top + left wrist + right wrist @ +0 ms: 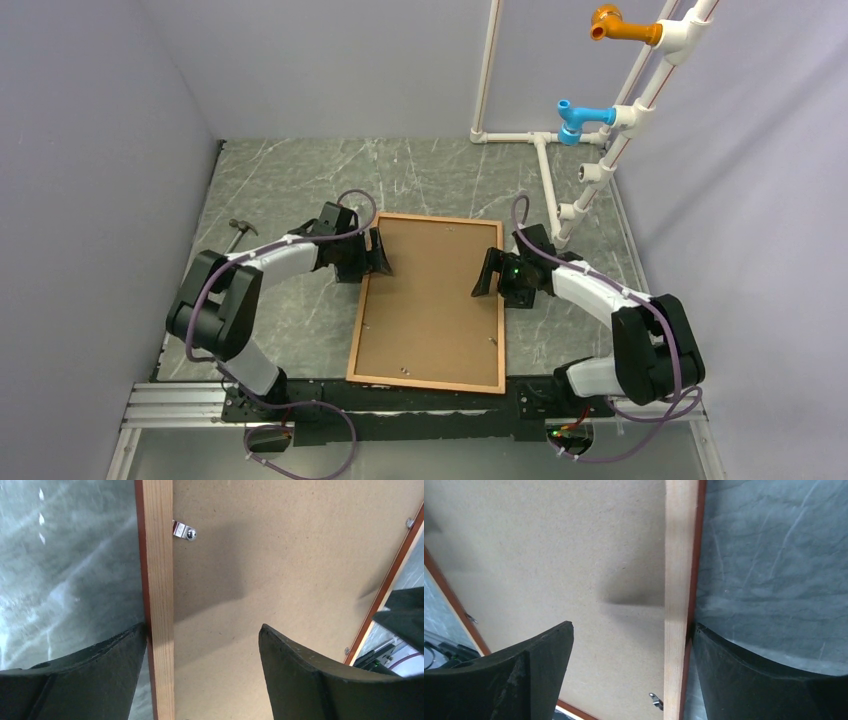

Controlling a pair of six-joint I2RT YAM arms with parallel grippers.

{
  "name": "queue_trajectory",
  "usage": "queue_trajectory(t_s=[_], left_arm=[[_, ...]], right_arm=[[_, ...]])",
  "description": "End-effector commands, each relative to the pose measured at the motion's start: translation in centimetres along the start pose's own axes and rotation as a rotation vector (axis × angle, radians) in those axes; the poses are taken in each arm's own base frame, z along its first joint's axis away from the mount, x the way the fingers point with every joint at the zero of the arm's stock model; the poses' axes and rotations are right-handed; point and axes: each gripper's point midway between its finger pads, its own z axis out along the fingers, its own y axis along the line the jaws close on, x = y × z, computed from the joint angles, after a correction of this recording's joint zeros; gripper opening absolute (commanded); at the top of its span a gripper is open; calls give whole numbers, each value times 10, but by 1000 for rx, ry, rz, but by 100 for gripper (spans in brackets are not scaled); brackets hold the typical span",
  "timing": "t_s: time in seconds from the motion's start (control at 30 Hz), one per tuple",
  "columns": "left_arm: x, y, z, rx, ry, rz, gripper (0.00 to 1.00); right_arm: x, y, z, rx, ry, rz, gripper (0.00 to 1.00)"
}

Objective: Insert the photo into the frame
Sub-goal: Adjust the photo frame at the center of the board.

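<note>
Carefully now — my left gripper (203, 625) and right gripper (633, 624) gape wide astride the side rails of the frame (160, 580), holding nothing; I should close evenly, avoiding the clip (184, 531).

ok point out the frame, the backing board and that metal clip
frame (159, 580), left wrist view, on its pale wood side rail
backing board (430, 300), top view, on the middle of the brown panel
clip (183, 530), left wrist view, on the shiny tab beside the rail
</note>
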Motion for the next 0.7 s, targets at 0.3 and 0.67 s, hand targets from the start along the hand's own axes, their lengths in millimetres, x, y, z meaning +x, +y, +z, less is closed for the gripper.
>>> queue_trajectory(t_s=[0.3,0.67], left_arm=[[-68,-102,42,215,58,141,84],[-110,-77,14,-152,-85,242,99]], right_arm=[[84,58,6,-107,139,-66,89],[131,122,8,-206,206,-236,90]])
